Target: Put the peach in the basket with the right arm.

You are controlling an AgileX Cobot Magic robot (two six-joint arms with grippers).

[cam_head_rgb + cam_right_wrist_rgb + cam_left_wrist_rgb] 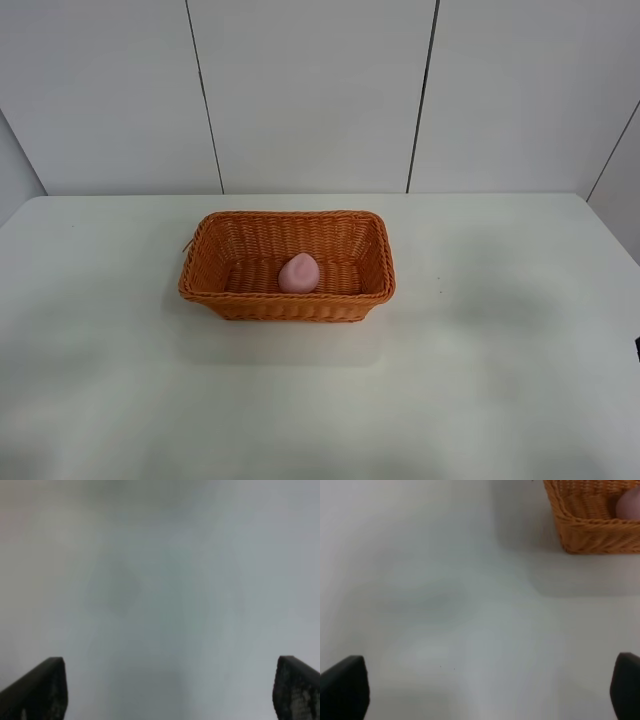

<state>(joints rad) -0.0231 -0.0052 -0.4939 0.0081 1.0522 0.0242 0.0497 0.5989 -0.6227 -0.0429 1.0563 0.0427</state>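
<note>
Nearest you, both pincers hang over bare worktop (480, 380) with their fingers spread wide and nothing between them: the right pincer (165, 690) sees only blank surface, and the left pincer (485, 690) has a corner of the basket (585, 535) far ahead of it. Further out, the basket (287, 300) sits mid-worktop, its long axis running side to side. The peach (299, 273) lies inside it, on the floor against the near wall, tip up. By my reading, the placing is done; you have nothing left to reach for.
</note>
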